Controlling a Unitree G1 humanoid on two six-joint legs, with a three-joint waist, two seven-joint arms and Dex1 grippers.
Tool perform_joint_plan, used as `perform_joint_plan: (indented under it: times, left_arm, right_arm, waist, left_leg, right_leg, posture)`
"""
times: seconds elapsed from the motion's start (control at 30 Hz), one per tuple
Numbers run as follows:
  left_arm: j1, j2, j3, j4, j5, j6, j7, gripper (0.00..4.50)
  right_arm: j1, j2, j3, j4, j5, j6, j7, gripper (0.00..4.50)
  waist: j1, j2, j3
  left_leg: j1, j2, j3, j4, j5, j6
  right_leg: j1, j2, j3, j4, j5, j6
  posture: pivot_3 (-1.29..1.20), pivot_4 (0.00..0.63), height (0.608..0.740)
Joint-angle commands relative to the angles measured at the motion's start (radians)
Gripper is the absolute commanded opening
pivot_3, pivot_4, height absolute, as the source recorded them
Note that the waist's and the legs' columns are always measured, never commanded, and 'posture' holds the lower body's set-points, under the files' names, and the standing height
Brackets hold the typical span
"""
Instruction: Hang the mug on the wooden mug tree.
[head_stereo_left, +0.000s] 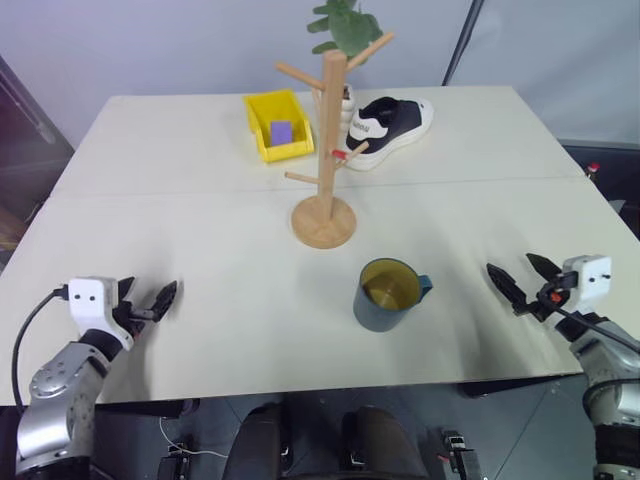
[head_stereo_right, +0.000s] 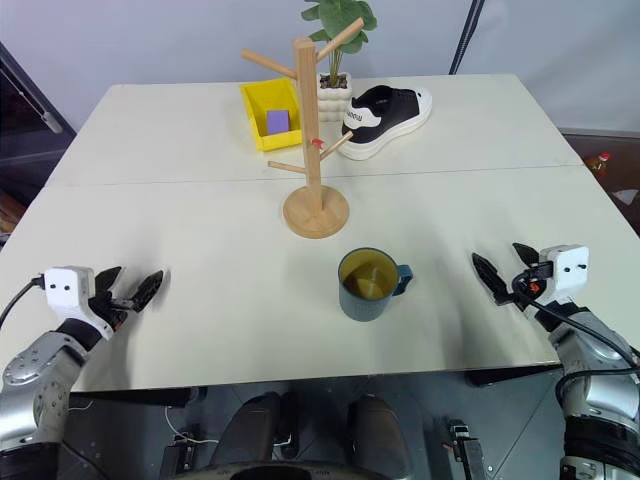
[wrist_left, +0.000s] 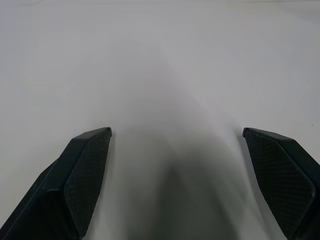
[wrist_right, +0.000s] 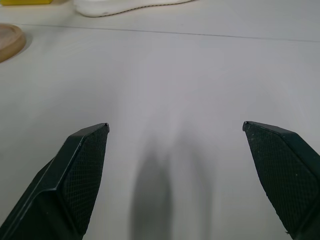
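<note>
A: Where's the mug?
B: Upright near the desk's front edge, just before the wooden mug tree.
A: Grippers?
B: Left gripper and right gripper gape empty by the front corners. A plant is cut off above.

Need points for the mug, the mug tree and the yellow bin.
mug (head_stereo_left: 383, 312), left eye view, on its outer wall below the rim.
mug tree (head_stereo_left: 329, 130), left eye view, on the upright post.
yellow bin (head_stereo_left: 259, 117), left eye view, on its left wall.
</note>
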Motion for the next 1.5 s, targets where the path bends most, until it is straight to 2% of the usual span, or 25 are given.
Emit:
perform_joint_plan:
  times: [0.03, 0.37, 0.57, 0.77, 0.97, 1.07, 1.2, 1.5]
  left_arm:
    - [0.002, 0.01, 0.013, -0.04, 0.001, -0.001, 0.006, 4.5]
    - [-0.039, 0.004, -0.028, -0.063, -0.023, -0.007, -0.049, 4.5]
    - [-0.035, 0.027, -0.182, -0.161, 0.02, -0.033, -0.171, 4.5]
    - [-0.056, 0.087, -0.367, -0.247, 0.031, -0.037, -0.349, 4.5]
    - [-0.121, 0.127, -0.442, -0.271, 0.001, -0.025, -0.467, 4.5]
    - [-0.149, 0.136, -0.46, -0.27, 0.002, -0.024, -0.503, 4.5]
    - [-0.167, 0.134, -0.465, -0.283, -0.007, -0.012, -0.521, 4.5]
    - [-0.146, 0.151, -0.447, -0.347, -0.032, 0.008, -0.52, 4.5]
  right_arm:
    - [0.002, 0.001, -0.009, -0.041, 0.008, -0.006, -0.004, 4.45]
    - [0.037, 0.015, -0.016, -0.105, 0.018, 0.001, -0.029, 4.45]
    - [0.108, 0.036, -0.021, -0.246, 0.042, 0.036, -0.052, 4.45]
    - [0.307, 0.055, -0.013, -0.503, 0.068, 0.071, -0.044, 4.45]
    - [0.474, 0.1, 0.097, -0.745, 0.055, 0.101, -0.058, 4.45]
    - [0.455, 0.127, 0.17, -0.777, 0.017, 0.106, -0.098, 4.45]
    - [0.397, 0.164, 0.2, -0.732, -0.014, 0.089, -0.145, 4.45]
    - [0.329, 0.165, 0.214, -0.626, -0.026, 0.039, -0.106, 4.45]
  waist:
    - [0.0, 0.0, 0.0]
    - [0.0, 0.0, 0.0]
    - [0.001, 0.001, 0.0]
    - [0.002, 0.002, -0.001]
    - [-0.002, 0.003, -0.001]
    - [-0.004, 0.003, -0.001]
    - [0.001, 0.003, -0.001]
    - [0.0, 0.002, -0.001]
  left_leg:
    - [0.0, 0.0, 0.0, 0.0, 0.0, 0.0]
    - [0.0, 0.0, 0.0, 0.0, 0.0, 0.0]
    - [0.0, 0.0, 0.0, 0.0, 0.0, 0.0]
    - [-0.001, 0.0, 0.0, -0.002, 0.0, 0.0]
    - [0.0, 0.0, 0.0, -0.001, 0.0, 0.0]
    - [0.0, 0.0, 0.0, -0.001, 0.0, 0.0]
    - [-0.001, 0.0, 0.0, -0.001, 0.0, 0.0]
    - [-0.001, 0.0, 0.0, -0.001, 0.0, 0.0]
  right_leg:
    - [0.0, 0.0, 0.0, 0.0, 0.0, 0.0]
    - [0.0, 0.0, 0.0, 0.0, 0.0, 0.0]
    - [0.0, 0.0, 0.0, 0.0, 0.0, 0.0]
    - [-0.001, 0.0, 0.0, 0.0, -0.001, -0.002]
    - [-0.001, 0.0, 0.0, 0.0, -0.003, -0.005]
    - [-0.001, 0.0, 0.0, 0.0, -0.003, -0.005]
    - [-0.001, 0.0, 0.0, 0.0, -0.003, -0.005]
    - [-0.001, 0.0, 0.0, 0.0, -0.003, -0.005]
  posture:
    - [0.0, 0.15, 0.74]
    - [0.0, 0.15, 0.74]
    - [0.0, 0.15, 0.74]
    - [0.0, 0.15, 0.74]
    - [0.0, 0.15, 0.74]
    - [0.0, 0.15, 0.74]
    - [0.0, 0.15, 0.74]
    - [0.0, 0.15, 0.74]
